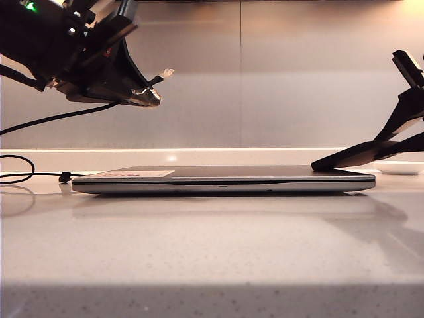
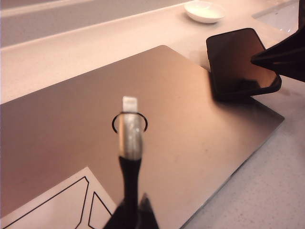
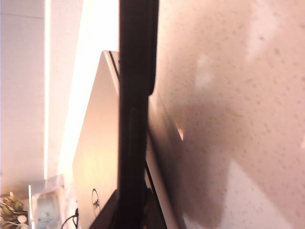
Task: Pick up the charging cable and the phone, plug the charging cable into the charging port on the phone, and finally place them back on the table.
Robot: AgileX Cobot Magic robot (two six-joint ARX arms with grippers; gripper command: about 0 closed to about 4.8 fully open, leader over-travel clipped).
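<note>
My left gripper (image 1: 142,93) hangs high at the left, shut on the charging cable (image 2: 129,176) just behind its silvery plug tip (image 2: 129,104), which points out over the laptop. The cord trails down to a loop and a small black clip (image 1: 64,177) on the table (image 1: 212,245). The phone (image 1: 344,158), a thin black slab, is tilted: its near end rests on the laptop's right end and its far end is raised. My right gripper (image 1: 392,142) is shut on that raised end. In the right wrist view the phone (image 3: 136,95) runs edge-on between the fingers (image 3: 107,214).
A closed silver-grey laptop (image 1: 225,180) lies across the middle of the table, with a white sticker (image 1: 136,174) on its lid. A small white dish (image 1: 399,167) sits behind its right end. A sink edge (image 2: 286,14) shows beyond the phone.
</note>
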